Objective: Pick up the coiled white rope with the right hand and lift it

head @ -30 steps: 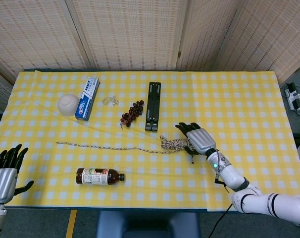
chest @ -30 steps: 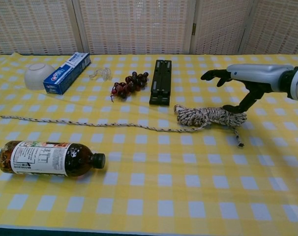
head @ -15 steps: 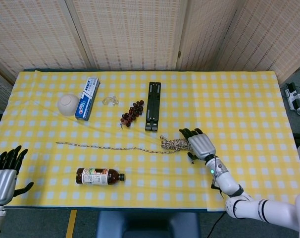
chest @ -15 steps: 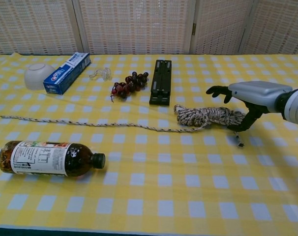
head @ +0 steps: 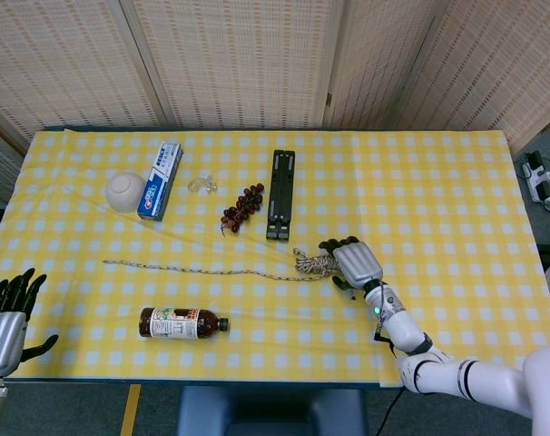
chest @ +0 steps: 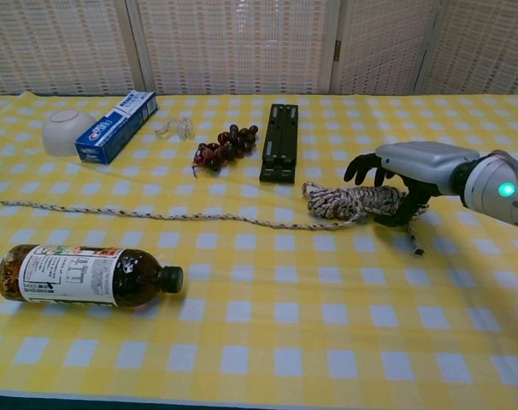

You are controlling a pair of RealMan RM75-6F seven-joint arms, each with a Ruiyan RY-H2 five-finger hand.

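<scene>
Right hand cupped over the rope coil, grasp not yet closed.

The dark fingers (chest: 362,165) are spread and curved over the right end of the coiled white rope (chest: 349,202), which lies on the desk (chest: 327,325) in front of the black stand (chest: 279,142); they are not clamped on it, and whether the thumb below touches it I cannot tell. To grasp well, I think the right hand (chest: 413,171) should close around the thick bundle, not the loose tail, before lifting straight up. The chest view shows the gap under the palm; the head view alone shows the left hand (head: 4,313), fingers apart and empty, at the desk's near edge.
</scene>
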